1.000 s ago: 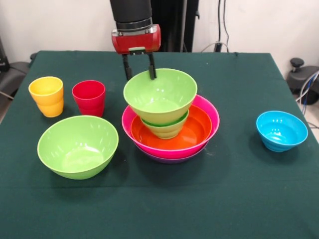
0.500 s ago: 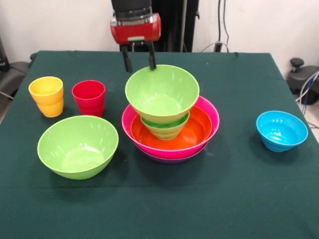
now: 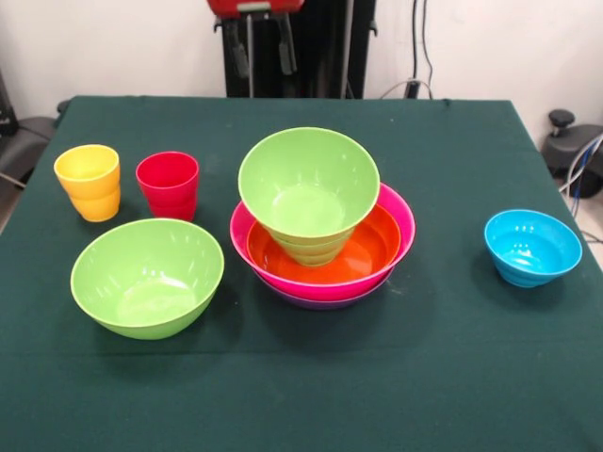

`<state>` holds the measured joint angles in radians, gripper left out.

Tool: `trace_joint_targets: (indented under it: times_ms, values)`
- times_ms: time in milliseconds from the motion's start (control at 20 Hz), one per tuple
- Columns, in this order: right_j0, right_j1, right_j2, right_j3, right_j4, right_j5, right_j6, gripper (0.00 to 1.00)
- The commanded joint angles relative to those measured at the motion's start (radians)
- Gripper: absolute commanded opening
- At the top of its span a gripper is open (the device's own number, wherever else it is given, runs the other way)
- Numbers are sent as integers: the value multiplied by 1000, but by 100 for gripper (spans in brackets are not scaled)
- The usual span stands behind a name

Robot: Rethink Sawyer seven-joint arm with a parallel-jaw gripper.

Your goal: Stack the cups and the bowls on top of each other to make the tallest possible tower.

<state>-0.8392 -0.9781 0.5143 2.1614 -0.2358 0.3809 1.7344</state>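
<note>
Green cloth covers the counter (image 3: 452, 377). From left: a yellow cup (image 3: 88, 181), a red cup (image 3: 168, 185), a loose green bowl (image 3: 147, 276), then the tower (image 3: 320, 221), topped by another green bowl, and a blue bowl (image 3: 532, 247). The end effector (image 3: 264, 52) hangs high, open and empty; fetching another piece seems next.

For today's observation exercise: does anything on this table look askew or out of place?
The top lime green bowl on the tower tilts toward the camera instead of sitting level. Nothing looks spilled or damaged.
</note>
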Motion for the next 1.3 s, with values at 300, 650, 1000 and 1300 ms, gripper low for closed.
trace_joint_targets:
  times_ms: [300,650,1000,1300]
  values:
    - [23,125,-44,-27,-152,-20,-13,100]
    - [-2,314,-128,-159,-346,-111,-41,100]
    - [-119,345,-63,-140,-413,-75,-90,100]
    - [-239,323,18,-100,-421,-16,-150,100]
